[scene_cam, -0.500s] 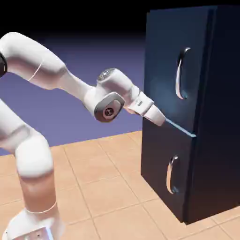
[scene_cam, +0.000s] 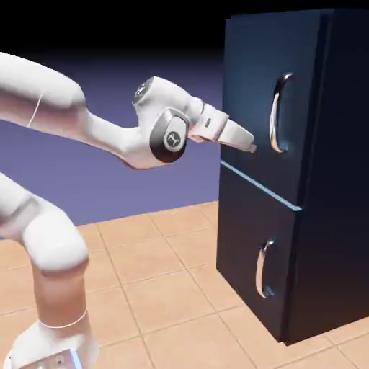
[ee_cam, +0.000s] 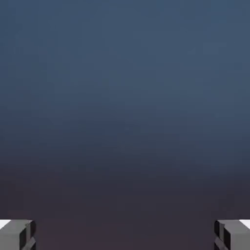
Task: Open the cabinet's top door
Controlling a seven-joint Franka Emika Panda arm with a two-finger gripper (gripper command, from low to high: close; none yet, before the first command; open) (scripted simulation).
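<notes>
In the exterior view the cabinet (scene_cam: 288,173) stands on the tan tiled floor (scene_cam: 158,288), a tall dark navy box that fills the picture's right side. Its front carries two stacked panels, parted by a thin pale seam. The top door (scene_cam: 256,101) is the taller panel above that seam, and it lies flush with the cabinet's face — shut. Its long curved silver handle (scene_cam: 277,113) runs vertically near the door's right edge. Below the seam sits the shorter bottom door (scene_cam: 252,259) with its smaller handle (scene_cam: 264,269), also flush.

The white arm (scene_cam: 65,115) reaches from the left toward the cabinet. The gripper (scene_cam: 249,146) is level with the lower part of the top door, just left of the long handle and above the seam. Its tip lies against or just off the door panel; which of the two cannot be told from this angle. It is beside the handle, not around it.

In the hand view the whole field is flat navy cabinet surface, lighter blue toward the top and darker toward the bottom — no handle or seam shows in it. One grey finger tip (ee_cam: 17,234) sits in the bottom left corner and the other (ee_cam: 233,234) in the bottom right, so the jaws stand wide apart with nothing between them.
</notes>
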